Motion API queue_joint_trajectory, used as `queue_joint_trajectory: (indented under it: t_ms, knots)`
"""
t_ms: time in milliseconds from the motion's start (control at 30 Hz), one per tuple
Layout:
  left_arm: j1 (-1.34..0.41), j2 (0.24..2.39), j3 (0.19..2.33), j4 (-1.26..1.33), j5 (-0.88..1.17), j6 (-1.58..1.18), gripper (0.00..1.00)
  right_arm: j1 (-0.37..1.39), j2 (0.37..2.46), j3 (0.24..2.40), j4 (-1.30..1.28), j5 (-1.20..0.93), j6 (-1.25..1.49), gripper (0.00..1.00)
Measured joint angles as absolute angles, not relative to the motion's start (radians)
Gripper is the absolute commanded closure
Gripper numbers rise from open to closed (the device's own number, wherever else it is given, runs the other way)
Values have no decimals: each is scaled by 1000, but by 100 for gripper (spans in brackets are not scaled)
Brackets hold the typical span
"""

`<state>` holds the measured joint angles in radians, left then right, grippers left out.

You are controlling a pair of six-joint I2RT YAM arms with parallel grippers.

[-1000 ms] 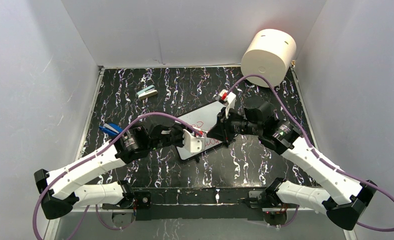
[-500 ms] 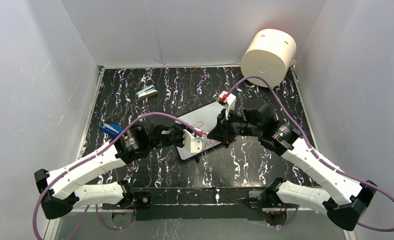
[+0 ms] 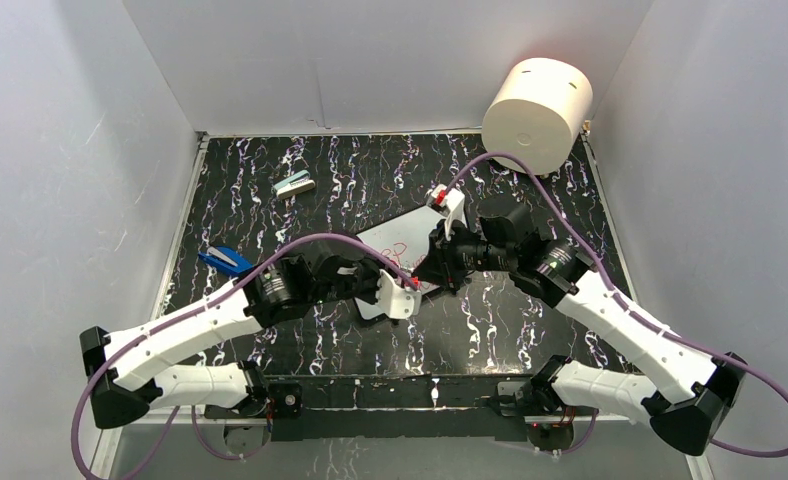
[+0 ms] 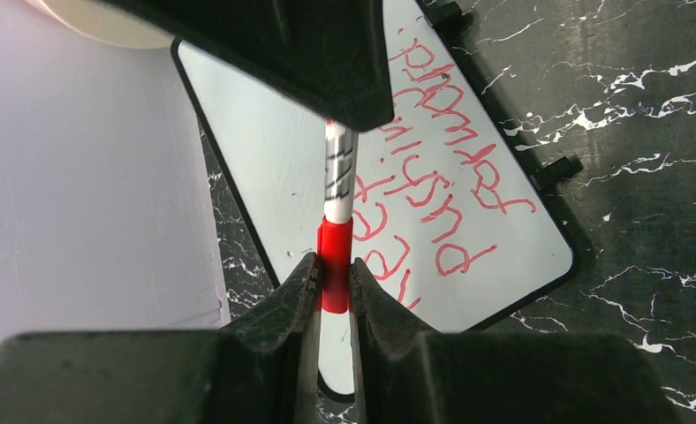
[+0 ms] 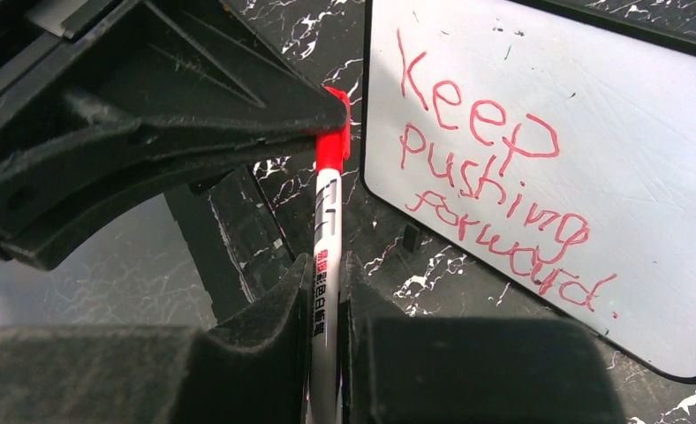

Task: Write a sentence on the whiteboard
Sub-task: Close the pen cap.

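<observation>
The whiteboard lies flat on the black marbled table, between the two arms. The sentence "Keep pushing forward" stands on it in red, in three slanted lines. A marker hangs above the board's near edge, held at both ends. My left gripper is shut on its red cap. My right gripper is shut on the white printed barrel. The cap sits on the barrel's end. In the top view the two grippers meet tip to tip over the board.
A cream cylinder lies on its side at the back right corner. A small teal and white block sits at the back left, and a blue object lies by the left arm. White walls close in three sides.
The left gripper has moved a little right and toward the near edge. The right gripper has hardly moved. Both stay shut on the marker.
</observation>
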<state>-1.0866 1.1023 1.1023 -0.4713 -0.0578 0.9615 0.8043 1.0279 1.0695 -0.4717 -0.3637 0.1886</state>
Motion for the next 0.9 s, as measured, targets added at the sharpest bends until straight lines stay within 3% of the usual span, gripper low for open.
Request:
queue_joint_trajectory:
  t_ms: [733, 900]
  knots:
    - [-1281, 1177, 1129, -538, -316, 1007, 100, 804, 1063, 1069, -522, -413, 260, 100]
    - [-1322, 1177, 1129, -417, -276, 1024, 100, 801, 1087, 1068, -465, -380, 289, 100]
